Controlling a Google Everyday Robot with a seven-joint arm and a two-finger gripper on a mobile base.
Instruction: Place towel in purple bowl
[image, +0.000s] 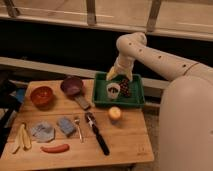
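The towel (43, 131) is a crumpled grey-blue cloth lying flat at the front left of the wooden table (125, 142). The purple bowl (73, 86) stands upright and empty at the back middle of the table, well apart from the towel. My gripper (120, 76) hangs from the white arm over the back edge of the green tray (120, 103), to the right of the purple bowl and far from the towel. It holds nothing that I can see.
A white cup (113, 90) and a dark object (124, 87) sit in the tray. On the table are a red bowl (42, 95), blue sponge (66, 125), fork (78, 129), black-handled tool (97, 133), orange fruit (115, 113), banana (22, 137) and red sausage (55, 148).
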